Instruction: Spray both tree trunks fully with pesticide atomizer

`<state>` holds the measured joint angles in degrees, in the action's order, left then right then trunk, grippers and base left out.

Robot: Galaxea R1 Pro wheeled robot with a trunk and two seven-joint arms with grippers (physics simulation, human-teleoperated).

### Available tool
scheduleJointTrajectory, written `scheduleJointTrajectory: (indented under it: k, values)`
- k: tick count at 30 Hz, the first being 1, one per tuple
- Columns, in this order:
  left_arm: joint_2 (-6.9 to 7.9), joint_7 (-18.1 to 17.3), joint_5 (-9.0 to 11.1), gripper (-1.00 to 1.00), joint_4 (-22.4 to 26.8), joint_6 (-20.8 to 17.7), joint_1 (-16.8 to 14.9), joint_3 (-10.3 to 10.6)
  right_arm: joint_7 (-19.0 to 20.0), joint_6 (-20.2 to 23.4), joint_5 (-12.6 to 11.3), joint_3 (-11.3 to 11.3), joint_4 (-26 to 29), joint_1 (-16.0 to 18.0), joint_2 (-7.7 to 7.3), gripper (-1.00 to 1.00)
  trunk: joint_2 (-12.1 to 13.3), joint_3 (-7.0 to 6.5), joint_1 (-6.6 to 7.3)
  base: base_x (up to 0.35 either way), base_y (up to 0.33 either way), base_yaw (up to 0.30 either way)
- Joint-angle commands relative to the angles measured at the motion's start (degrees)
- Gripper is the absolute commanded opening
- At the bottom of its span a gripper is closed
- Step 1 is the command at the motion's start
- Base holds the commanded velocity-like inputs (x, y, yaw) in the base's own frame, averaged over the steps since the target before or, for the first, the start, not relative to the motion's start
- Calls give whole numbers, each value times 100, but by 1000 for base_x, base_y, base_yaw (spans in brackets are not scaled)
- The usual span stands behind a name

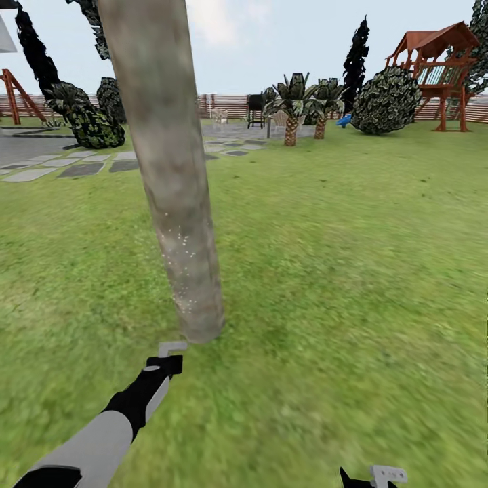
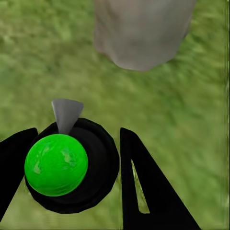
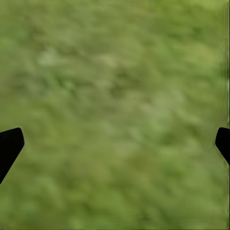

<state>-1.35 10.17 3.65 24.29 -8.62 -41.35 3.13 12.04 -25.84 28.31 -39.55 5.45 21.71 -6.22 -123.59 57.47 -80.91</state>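
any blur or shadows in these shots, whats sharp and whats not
Head view: flat light, no cast shadows; the trunk is fairly crisp, the grass smeared. Left wrist view: atomizer and the left hand sharp, grass and trunk base soft. Right wrist view: blurry grass, dark fingertips at the edges.

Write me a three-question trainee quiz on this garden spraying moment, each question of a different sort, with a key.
1. True or false: the sprayer sits between the left gripper's fingers.
2. What does the sprayer's nozzle face?
A. the tree trunk
B. the wooden play tower
C. the paving stones
3. Fill in: in the right wrist view, the right gripper has its fingers wide apart over bare ____.

Key
1. True: the black fingers flank it on both sides.
2. A: the nozzle faces the base of the trunk, where pale specks dot the bark.
3. Grass.
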Motion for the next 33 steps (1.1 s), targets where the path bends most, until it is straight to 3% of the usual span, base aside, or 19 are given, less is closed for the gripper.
scheduleJointTrajectory:
  k: [1, 11, 28, 33]
  values:
    - [-3, 2, -4, -100, 3, 0, 2, 2, 0, 1, 0, 0, 0, 0, -1, 100, 0, 0, 0, 142, -252, 0]
    - [-9, 11, -5, -100, 6, -7, 4, 3, 0, 0, 1, 0, 0, 0, 7, 100, 0, 0, 0, 139, -255, 26]
    - [-33, 20, -5, -100, -3, -9, 4, 3, 0, 1, 2, 0, 0, 0, 7, 100, 0, 0, 0, 19, -270, 265]
    - [-25, 20, -13, -100, -3, -9, 4, -5, 0, 0, 0, 0, 0, 0, 7, 100, 0, 0, 0, 65, -270, 50]
